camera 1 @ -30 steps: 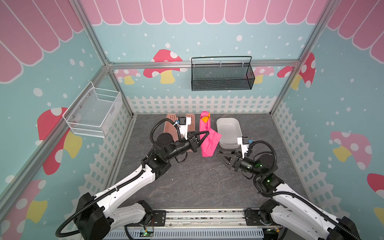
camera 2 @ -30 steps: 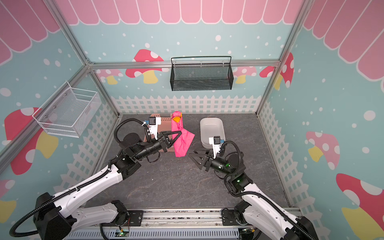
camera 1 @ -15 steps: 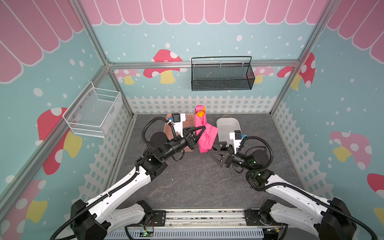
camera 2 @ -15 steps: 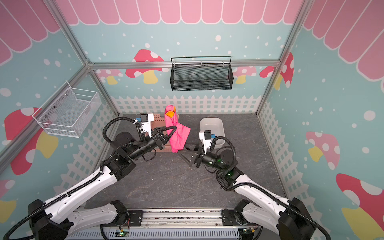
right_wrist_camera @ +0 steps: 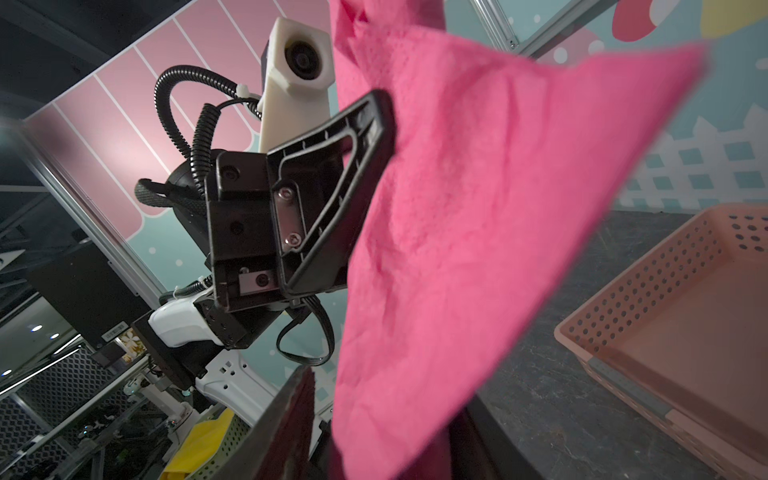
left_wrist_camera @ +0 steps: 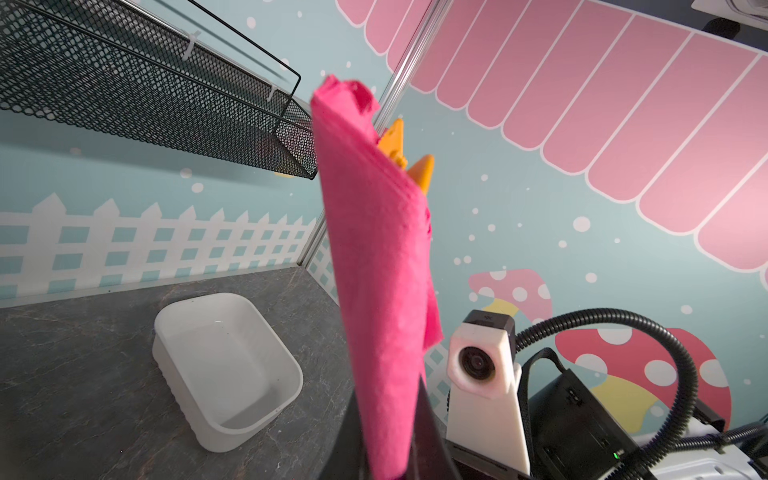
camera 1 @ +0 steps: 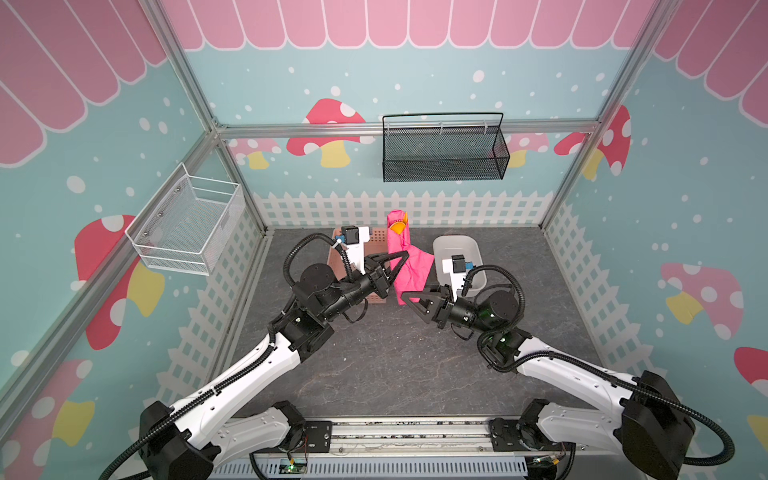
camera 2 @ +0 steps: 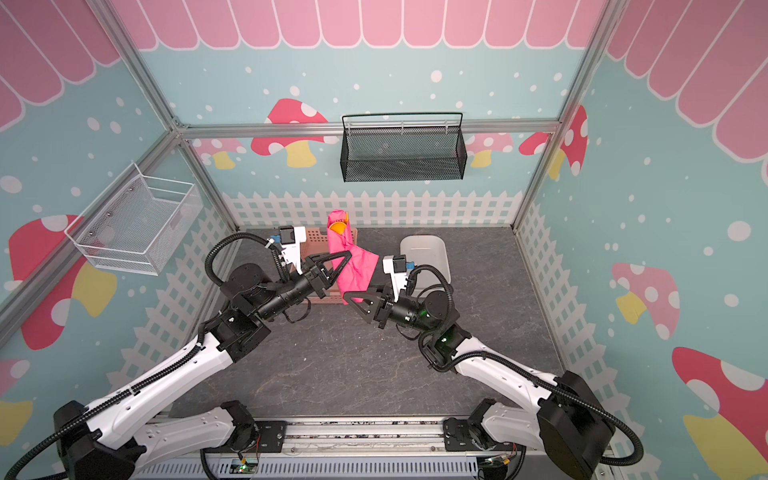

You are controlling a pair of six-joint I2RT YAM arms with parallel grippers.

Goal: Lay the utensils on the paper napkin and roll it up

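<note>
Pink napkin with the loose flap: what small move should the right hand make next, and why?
Probably close the right hand on the lower end of the napkin. The left hand pinches the half-rolled napkin aloft, orange utensils peeking from its top, and a loose flap hangs toward the right hand, which seems to straddle it. Gripping there should let the roll be tightened.

No word, brand, number or sign could be read in any view. In the right wrist view, a small pale sticker sat on a black box well behind the black left gripper. Its printed marks were too small and blurred to make out.
</note>
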